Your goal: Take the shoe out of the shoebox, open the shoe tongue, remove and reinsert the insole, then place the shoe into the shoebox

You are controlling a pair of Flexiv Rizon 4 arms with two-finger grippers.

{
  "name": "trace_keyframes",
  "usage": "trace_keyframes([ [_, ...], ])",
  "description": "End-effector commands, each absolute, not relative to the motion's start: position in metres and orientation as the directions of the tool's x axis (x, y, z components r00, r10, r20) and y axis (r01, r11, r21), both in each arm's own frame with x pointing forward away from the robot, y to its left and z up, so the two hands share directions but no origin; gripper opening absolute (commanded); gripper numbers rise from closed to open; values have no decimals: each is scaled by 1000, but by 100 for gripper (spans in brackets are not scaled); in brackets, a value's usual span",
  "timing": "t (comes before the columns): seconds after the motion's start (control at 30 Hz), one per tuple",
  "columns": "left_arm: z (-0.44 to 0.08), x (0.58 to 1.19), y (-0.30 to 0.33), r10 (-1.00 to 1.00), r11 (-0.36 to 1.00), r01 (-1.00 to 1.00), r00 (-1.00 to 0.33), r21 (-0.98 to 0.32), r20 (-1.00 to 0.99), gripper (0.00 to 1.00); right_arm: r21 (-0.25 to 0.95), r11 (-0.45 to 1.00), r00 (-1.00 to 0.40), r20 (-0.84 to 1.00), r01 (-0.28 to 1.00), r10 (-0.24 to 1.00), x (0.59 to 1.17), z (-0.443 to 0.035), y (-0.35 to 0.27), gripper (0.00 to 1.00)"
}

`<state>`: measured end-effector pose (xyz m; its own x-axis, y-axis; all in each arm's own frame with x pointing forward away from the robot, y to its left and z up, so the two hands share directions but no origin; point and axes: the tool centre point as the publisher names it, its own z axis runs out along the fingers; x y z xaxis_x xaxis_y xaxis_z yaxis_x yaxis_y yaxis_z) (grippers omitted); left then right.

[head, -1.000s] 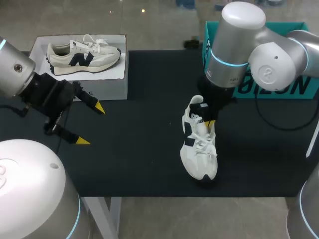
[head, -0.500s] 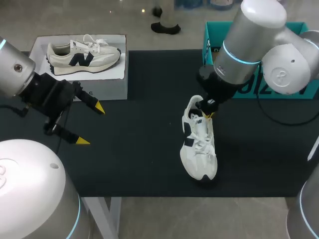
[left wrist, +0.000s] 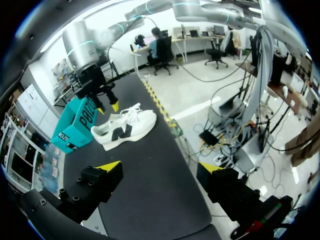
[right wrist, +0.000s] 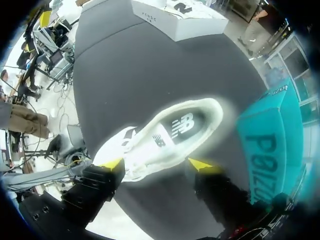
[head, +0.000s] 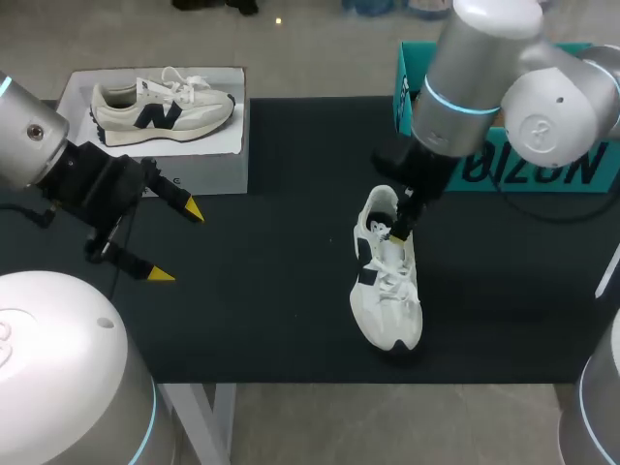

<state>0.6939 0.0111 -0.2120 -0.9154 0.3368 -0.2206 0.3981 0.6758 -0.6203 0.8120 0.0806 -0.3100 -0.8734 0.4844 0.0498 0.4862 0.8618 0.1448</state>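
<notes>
Above shoe (head: 387, 291) heel | right gripper (head: 399, 223) spread, empty, re-angled | left gripper (head: 177, 242) spread, unmoved

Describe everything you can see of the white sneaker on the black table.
The white laced sneaker with a dark side logo stands on its sole on the black table top, toe towards the near edge. Its mouth shows a dark insole. The right gripper hovers over the mouth, open fingers either side; whether they touch cannot be told.

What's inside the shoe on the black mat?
Inside the shoe, a dark insole shows at the heel end. Toward the toe, the tongue and laces cover the rest.
</notes>
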Motion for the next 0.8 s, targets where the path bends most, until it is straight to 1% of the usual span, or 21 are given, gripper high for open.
trace_keyframes([
  [0.03,-212,694,11,338,677,398,-915,-619,-219,100,122,863,-872,52,489,487,817,-311,85,100],
  [0.2,-212,694,11,338,677,398,-915,-619,-219,100,122,863,-872,52,489,487,817,-311,85,100],
  [0.3,-212,694,11,338,677,398,-915,-619,-219,100,158,922,-935,15,353,355,824,-310,87,100],
  [0.33,-212,694,11,338,677,398,-915,-619,-219,100,200,926,-945,0,321,328,827,-311,87,100],
  [0.4,-212,694,11,338,677,398,-915,-619,-219,100,223,949,-971,-24,225,236,831,-311,86,100],
  [0.43,-212,694,11,338,677,398,-915,-619,-219,100,258,947,-979,-23,189,202,833,-311,87,100],
  [0.47,-212,694,11,338,677,398,-915,-619,-219,100,261,953,-985,-28,157,170,835,-311,86,100],
  [0.53,-212,694,11,338,677,398,-915,-619,-219,100,269,954,-988,-41,134,150,840,-310,84,100],
  [0.6,-212,694,11,338,677,398,-915,-619,-219,100,278,957,-994,-52,81,99,844,-310,83,100],
  [0.67,-212,694,11,338,677,398,-915,-619,-219,100,269,963,-996,-70,32,53,849,-309,83,100],
  [0.7,-212,694,11,338,677,398,-915,-619,-219,100,247,969,-996,-84,7,28,852,-310,85,100],
  [0.73,-212,694,11,338,677,398,-915,-619,-219,100,225,974,-996,-84,17,37,854,-310,85,100],
  [0.8,-212,694,11,338,677,398,-915,-619,-219,100,226,974,-996,-80,11,30,860,-311,86,100],
])
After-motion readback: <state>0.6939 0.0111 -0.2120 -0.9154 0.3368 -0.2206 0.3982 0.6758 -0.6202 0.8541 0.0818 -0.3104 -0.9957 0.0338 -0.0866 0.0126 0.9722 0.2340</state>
